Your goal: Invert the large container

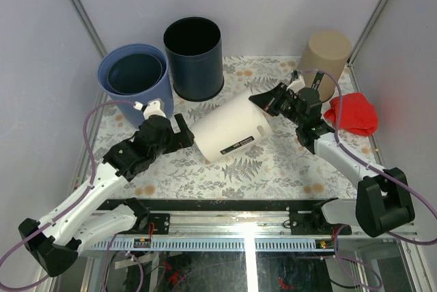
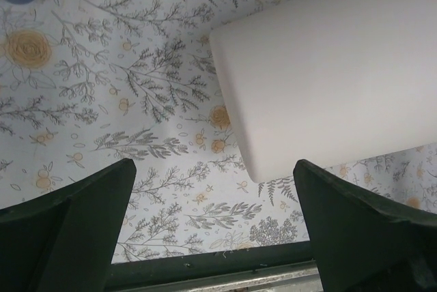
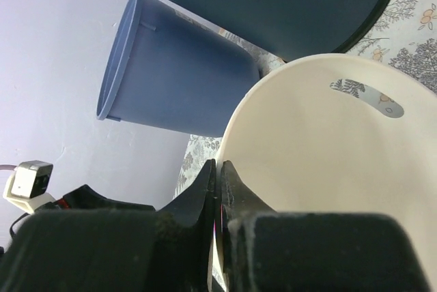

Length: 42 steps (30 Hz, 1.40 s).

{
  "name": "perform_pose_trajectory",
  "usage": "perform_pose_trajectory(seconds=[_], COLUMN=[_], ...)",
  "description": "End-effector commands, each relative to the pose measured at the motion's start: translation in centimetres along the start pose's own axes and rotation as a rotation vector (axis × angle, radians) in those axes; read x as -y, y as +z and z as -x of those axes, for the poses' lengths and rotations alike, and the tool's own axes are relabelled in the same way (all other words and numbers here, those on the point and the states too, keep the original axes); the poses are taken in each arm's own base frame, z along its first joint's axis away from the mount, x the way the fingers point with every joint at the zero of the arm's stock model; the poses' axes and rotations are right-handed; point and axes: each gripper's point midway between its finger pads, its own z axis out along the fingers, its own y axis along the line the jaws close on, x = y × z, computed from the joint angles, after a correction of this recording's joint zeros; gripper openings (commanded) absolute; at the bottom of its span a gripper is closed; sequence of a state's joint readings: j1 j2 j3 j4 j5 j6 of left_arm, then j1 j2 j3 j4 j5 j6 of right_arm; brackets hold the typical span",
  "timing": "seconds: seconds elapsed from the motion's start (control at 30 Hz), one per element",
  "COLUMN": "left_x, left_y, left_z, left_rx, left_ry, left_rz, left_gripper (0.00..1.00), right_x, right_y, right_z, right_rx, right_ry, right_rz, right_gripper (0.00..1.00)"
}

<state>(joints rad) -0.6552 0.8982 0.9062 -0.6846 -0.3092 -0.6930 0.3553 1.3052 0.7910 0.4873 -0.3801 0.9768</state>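
One white container (image 1: pixel 229 128) lies sideways, right hand (image 1: pixel 258 99) gripping.

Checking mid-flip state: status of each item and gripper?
white container: on its side, rim pinched
right gripper: shut on that rim
left gripper: open, at its base end
blue bucket: upright, mouth up
navy bin: upright, mouth up
tan container: closed end up
red cloth: crumpled

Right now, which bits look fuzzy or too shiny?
Top view: a bright glare streak on the metal rail. Left wrist view: the dark jaws, spread wide, are blurry. Right wrist view: the jaws pinching the white bin look smeared; the blue bin looks crisp.
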Motion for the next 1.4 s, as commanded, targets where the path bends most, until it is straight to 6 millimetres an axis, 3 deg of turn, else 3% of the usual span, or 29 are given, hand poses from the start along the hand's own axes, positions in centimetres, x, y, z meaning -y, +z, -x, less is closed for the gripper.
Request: perform_pose_trajectory(seconds=[0.0,0.17,0.53,0.9,1.37], left_x=[0.5,1.2,3.8,4.3,4.9], left_y=[0.7,1.8,3.3,5.3,5.6], left_z=[-0.7,-2.8,-1.9,-2.9,-2.6], left_rx=[0.002,-0.057,-0.009,-0.032,-0.034], left_ry=[-0.101,-0.165,-0.21,-0.183,-0.172], left_rz=[-0.035,-0.08,-0.197,-0.201,-0.216], left_gripper=[1.0,1.0,0.97,0.96,0.82], right_x=[-0.8,1.5,4.3,3.6,2.0], right_y=[-1.1,-1.8,-3.3,-4.6,-7.9], right_z=[0.8,-0.5,-1.8,-3.3,-5.2], right_rx=[0.056,0.02,-0.121,-0.276,-0.469], right_ry=[-0.045,-0.068,-0.165,-0.202,-0.233], right_rz=[0.008,-0.081,-0.275,-0.294,-0.298], right_gripper=[0.07,0.17,0.28,0.43,0.47])
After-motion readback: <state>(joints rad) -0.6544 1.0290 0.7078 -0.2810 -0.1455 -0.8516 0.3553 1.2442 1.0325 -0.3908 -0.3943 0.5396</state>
